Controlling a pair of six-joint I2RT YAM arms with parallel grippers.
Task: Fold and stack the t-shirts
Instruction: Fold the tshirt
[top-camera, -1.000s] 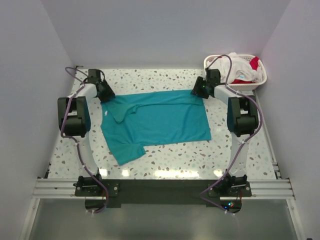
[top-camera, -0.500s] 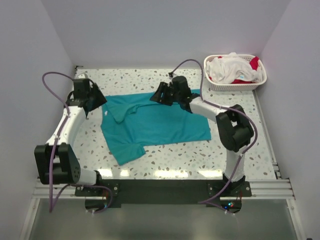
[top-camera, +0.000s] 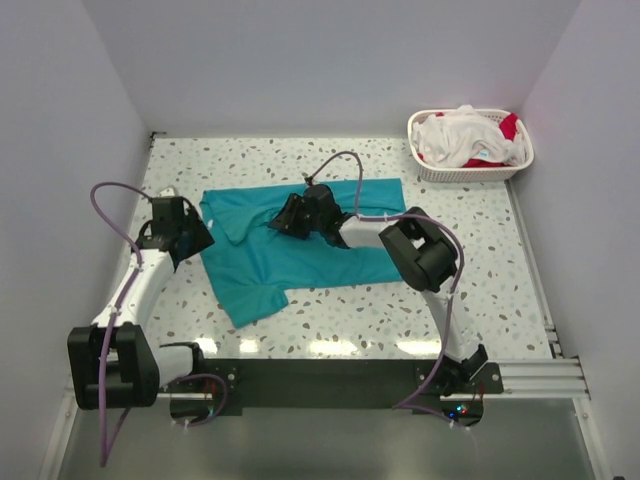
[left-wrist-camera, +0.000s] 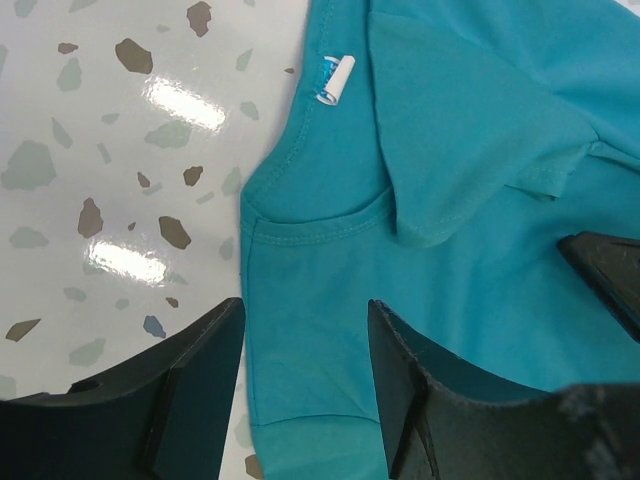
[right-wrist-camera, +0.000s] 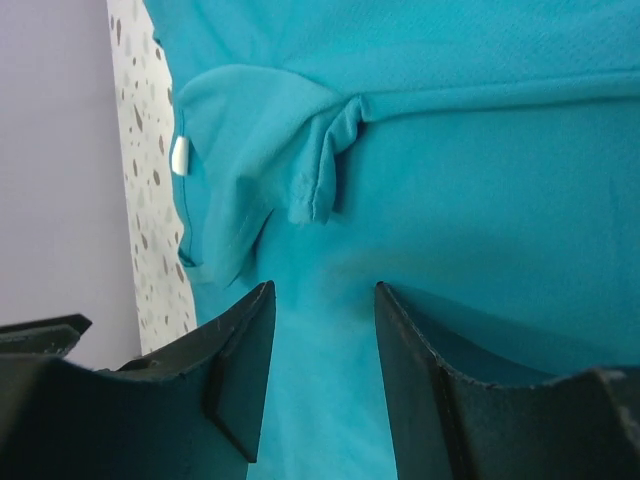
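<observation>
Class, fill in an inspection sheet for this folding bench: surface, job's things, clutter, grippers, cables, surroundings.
Surface: speckled table, glossy with glare patches.
Job's things: teal t-shirt spread out, one sleeve folded in; white and red t-shirts heaped in the basket.
Clutter: nothing seen.
Grippers: left gripper open at the shirt's collar edge; right gripper open above the shirt, near the folded sleeve.
Cables: purple cables loop above both arms.
Surroundings: plain pale walls.
</observation>
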